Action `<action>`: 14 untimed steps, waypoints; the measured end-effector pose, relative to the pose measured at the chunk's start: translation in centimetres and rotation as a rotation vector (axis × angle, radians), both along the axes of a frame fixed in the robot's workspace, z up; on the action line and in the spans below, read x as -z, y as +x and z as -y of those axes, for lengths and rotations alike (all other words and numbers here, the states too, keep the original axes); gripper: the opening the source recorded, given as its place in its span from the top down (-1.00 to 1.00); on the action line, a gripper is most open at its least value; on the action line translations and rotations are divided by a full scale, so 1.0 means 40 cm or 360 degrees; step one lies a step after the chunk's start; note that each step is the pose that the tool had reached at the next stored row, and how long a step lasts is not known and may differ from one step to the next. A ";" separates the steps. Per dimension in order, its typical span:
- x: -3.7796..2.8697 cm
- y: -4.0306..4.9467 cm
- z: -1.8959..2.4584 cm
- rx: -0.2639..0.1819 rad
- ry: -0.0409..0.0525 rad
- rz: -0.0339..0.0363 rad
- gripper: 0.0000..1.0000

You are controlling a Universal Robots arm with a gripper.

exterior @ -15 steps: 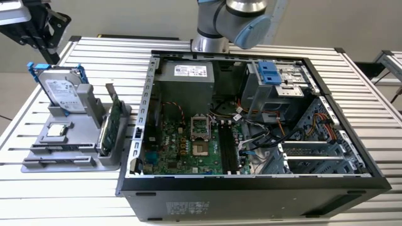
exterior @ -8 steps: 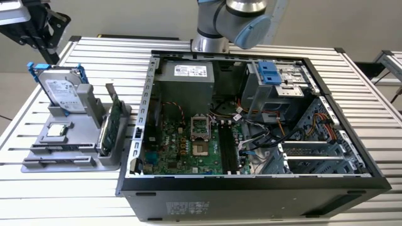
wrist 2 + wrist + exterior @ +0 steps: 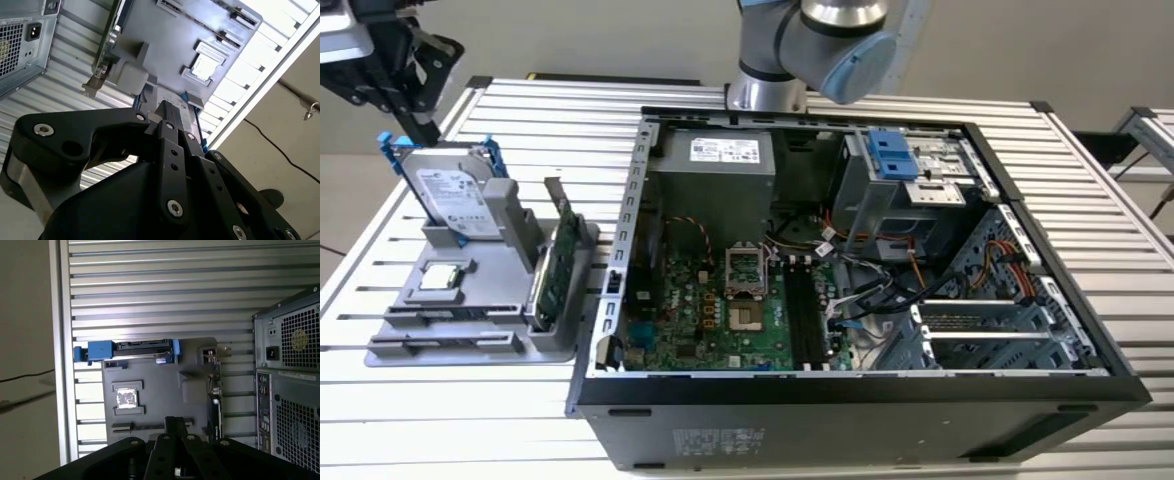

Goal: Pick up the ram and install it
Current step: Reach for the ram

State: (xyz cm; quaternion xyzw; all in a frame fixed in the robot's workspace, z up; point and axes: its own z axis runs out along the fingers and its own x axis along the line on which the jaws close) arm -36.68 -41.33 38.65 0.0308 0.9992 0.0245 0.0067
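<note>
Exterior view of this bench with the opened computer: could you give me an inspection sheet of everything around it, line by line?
Surface: slotted metal table, carrying an open computer case and a grey holder.
Job's things: the ram appears to sit edge-on in the holder, not held.
Clutter: hard drive with blue rails and green card standing in the holder; a chip lying flat.
Grippers: gripper above the hard drive, fingertips together, holding nothing.
Cables: coloured wires inside the case; a black cable on the floor.
Surroundings: another table at the exterior view's right.
</note>
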 end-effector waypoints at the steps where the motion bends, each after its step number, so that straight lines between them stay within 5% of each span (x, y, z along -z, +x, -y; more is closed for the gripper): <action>1: 0.000 0.000 0.006 0.0000 0.0000 0.0000 1.00; 14: 0.000 0.000 0.096 0.0000 0.0000 -0.0001 1.00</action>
